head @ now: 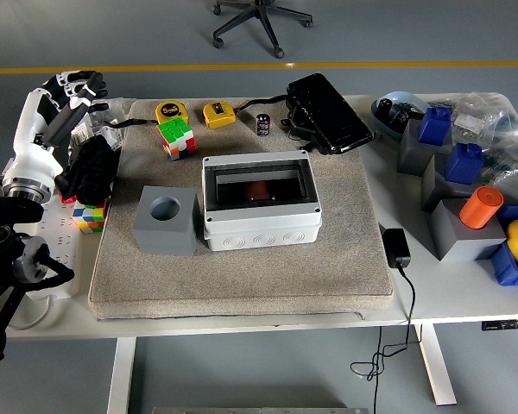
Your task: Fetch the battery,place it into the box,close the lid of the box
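While the grey box (260,200) sits closed near the middle of the tan mat (242,276) that covers most of the bench (449,293), the one robot hand (69,90) in view hangs over the bench's far left corner, its fingers spread loosely and holding nothing. This is the left robot hand, white-shelled on a black arm that comes up along the left edge. The right one is not in view.

Inside the box a small reddish object (257,191) lies near the middle; it may be the battery, but it is too shadowed to say for sure. A small dark cylinder (264,124) stands upright near the far edge of the mat, between a yellow tape measure (217,114) and a black case (328,112); it could equally be the battery. The dark see-through lid is shut; the pale frame round it may be part of it.

A grey cube with a round hole (167,221) stands just beside the box on its left. A colour puzzle cube (176,138) sits toward the far left of the mat.

Judging from this, if the reddish object is the battery, the fetching and placing are done and the lid is already closed. The hand would then have no further move to make at the box.
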`<state>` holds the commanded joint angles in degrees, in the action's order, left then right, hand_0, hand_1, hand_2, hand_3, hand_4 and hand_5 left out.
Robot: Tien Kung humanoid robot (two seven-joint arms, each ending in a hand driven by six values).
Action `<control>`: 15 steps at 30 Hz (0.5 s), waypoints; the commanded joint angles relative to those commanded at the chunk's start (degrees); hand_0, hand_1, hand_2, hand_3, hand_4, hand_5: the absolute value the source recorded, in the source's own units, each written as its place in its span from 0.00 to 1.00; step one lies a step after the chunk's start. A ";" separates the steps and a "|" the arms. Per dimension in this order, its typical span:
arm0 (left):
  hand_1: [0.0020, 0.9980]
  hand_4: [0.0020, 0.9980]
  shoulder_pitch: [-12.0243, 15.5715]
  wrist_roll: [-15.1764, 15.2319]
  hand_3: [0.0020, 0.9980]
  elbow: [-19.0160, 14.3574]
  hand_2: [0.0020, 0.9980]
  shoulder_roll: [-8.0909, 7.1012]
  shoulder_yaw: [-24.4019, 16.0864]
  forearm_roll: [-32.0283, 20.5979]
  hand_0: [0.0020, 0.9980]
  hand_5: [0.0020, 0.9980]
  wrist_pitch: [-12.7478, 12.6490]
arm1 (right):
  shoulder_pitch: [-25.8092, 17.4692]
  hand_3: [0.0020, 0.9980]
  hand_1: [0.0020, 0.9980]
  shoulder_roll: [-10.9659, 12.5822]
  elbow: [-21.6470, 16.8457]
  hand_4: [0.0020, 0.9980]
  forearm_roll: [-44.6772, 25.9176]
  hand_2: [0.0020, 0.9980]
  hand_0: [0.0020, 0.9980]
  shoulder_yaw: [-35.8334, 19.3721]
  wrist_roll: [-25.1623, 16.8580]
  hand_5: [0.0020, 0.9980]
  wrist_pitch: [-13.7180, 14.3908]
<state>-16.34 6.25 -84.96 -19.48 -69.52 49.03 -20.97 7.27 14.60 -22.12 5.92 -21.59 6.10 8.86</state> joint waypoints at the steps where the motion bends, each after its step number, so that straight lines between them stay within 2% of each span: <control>1: 0.60 0.87 -0.04 0.01 0.56 0.00 0.55 0.03 -0.06 0.01 0.50 0.40 0.00 | 0.01 0.58 0.65 0.03 -0.03 0.93 0.05 0.65 0.61 -0.06 -0.02 0.49 0.04; 15: 0.60 0.87 -0.48 -0.50 0.56 -0.02 0.55 0.43 0.05 0.11 0.50 0.40 0.18 | 0.16 0.58 0.64 0.57 -0.19 0.93 0.16 0.64 0.61 -0.27 -0.38 0.49 0.63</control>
<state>-16.82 5.76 -84.98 -19.05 -69.47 49.15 -20.79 7.44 15.17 -22.31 6.07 -21.86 5.72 9.49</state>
